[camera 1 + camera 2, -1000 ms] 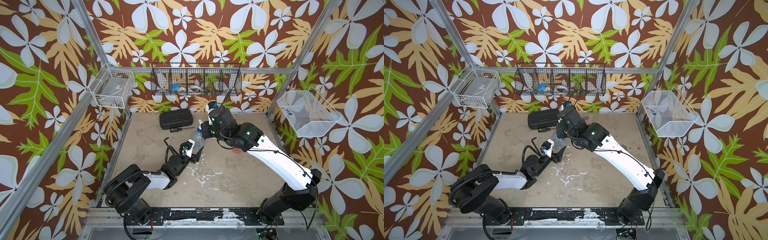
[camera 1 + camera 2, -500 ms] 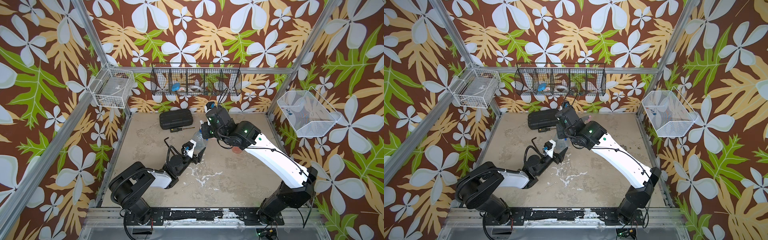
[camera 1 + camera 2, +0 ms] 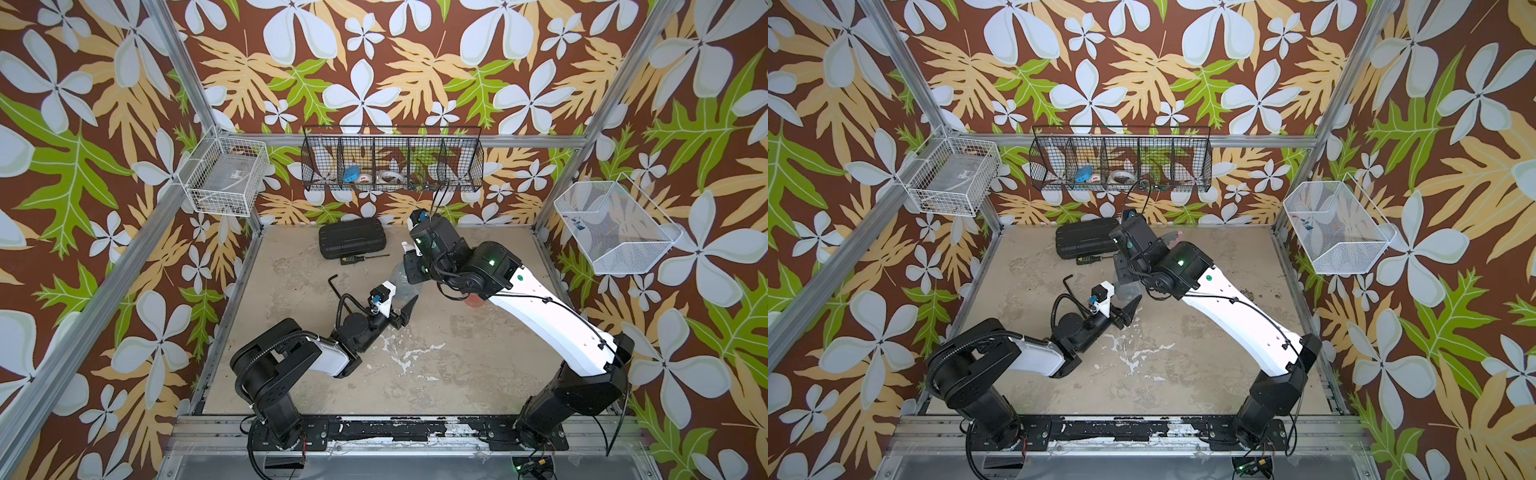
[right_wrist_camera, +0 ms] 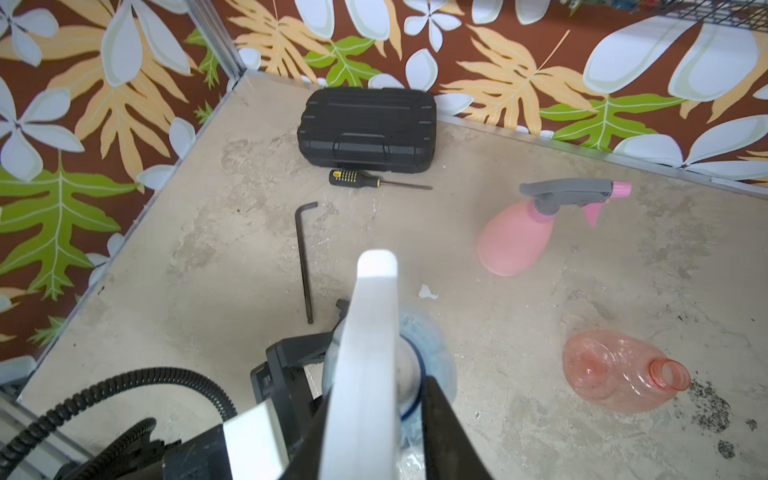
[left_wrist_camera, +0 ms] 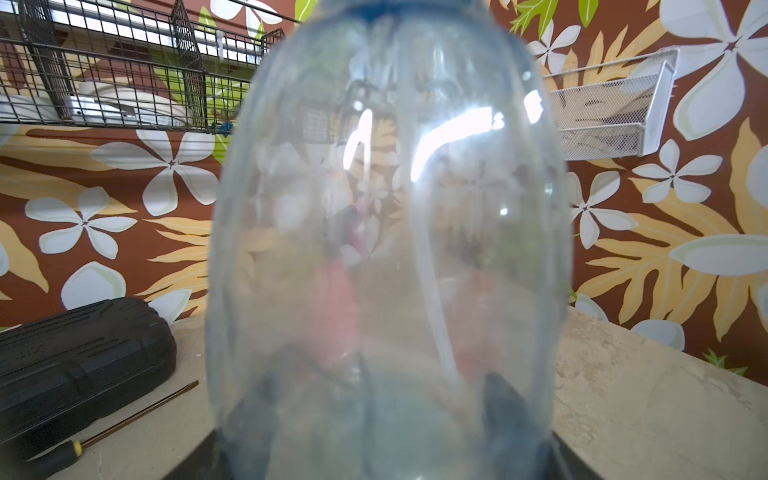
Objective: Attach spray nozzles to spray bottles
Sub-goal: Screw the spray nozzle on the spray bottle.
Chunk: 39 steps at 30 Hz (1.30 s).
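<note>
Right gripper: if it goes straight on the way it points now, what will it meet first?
The right gripper would most likely meet the white spray nozzle, which sits between its fingers on the clear bottle that the left gripper holds.

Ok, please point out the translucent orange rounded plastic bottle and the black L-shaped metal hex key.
orange bottle (image 4: 611, 370): right wrist view, rounded body.
hex key (image 4: 304, 266): right wrist view, long arm.
</note>
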Available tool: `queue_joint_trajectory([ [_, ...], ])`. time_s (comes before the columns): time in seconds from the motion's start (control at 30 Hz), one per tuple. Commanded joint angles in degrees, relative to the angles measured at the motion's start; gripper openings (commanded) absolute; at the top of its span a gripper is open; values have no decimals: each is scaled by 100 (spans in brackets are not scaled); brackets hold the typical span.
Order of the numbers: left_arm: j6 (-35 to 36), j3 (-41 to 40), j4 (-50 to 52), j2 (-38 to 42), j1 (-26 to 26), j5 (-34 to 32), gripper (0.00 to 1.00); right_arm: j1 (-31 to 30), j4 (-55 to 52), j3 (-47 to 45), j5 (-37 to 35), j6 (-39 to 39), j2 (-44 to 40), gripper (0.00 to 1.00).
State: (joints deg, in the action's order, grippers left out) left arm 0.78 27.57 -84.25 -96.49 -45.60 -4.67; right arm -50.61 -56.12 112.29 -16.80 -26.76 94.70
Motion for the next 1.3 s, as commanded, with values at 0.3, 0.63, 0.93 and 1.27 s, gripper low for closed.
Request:
queue_joint_trajectory([
  [0.3, 212, 20, -1660, -97, -60, 198, 54, -64, -182, -32, 78, 195, -190, 42],
  [0.63, 58, 138, -1186, -175, -53, 437, 55, -63, 159, -339, 742, 631, -894, 65],
  [0.93, -148, 281, -825, -183, -52, 710, 55, -63, 570, -488, 1723, 600, -1164, 68],
  [1.27, -148, 412, -405, -125, -54, 885, 55, -519, 727, -336, 1763, 323, -810, 62],
])
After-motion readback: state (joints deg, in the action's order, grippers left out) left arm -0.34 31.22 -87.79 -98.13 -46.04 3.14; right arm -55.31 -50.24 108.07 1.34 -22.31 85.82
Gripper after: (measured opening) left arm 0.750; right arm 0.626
